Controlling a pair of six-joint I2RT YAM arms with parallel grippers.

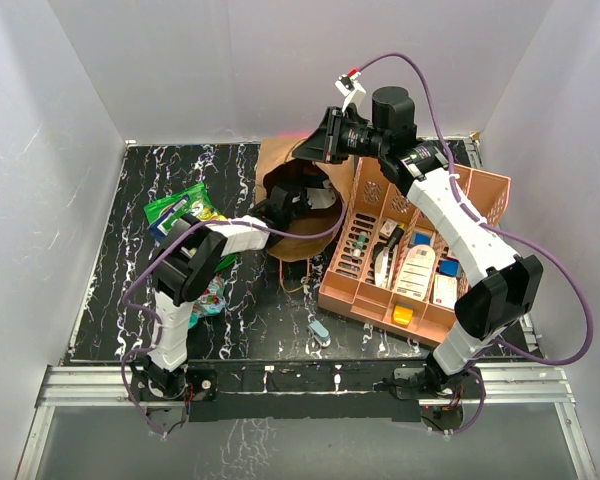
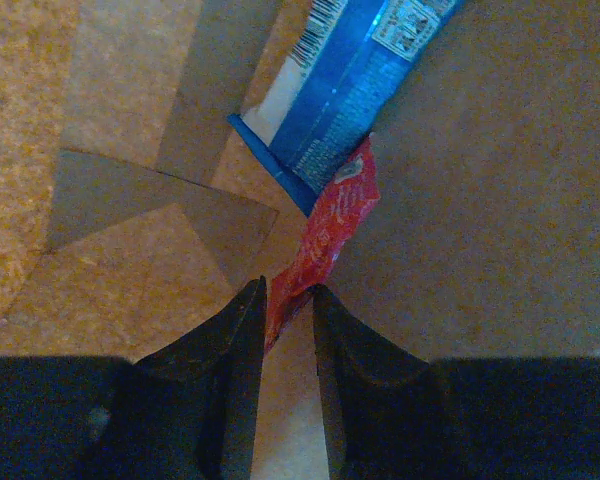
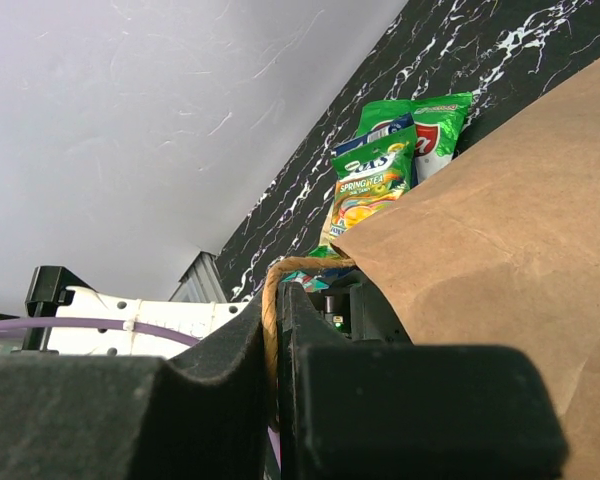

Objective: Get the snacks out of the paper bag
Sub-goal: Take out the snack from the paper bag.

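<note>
The left claw [image 2: 288, 292], narrowly apart, straddles a red snack [image 2: 332, 218] inside the paper bag [image 3: 500, 260]; the right claw [image 3: 273, 312] clamps its handle [image 3: 283, 268].

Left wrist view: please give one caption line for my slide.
Inside the paper bag, the left gripper straddles the tip of a red snack packet; a blue packet lies beyond.

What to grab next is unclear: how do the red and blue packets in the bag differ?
The red packet is small and narrow, the blue packet longer and barcoded. The red packet's end sits between the fingers of the left gripper; the blue packet lies beyond. Both lie inside the paper bag.
</note>
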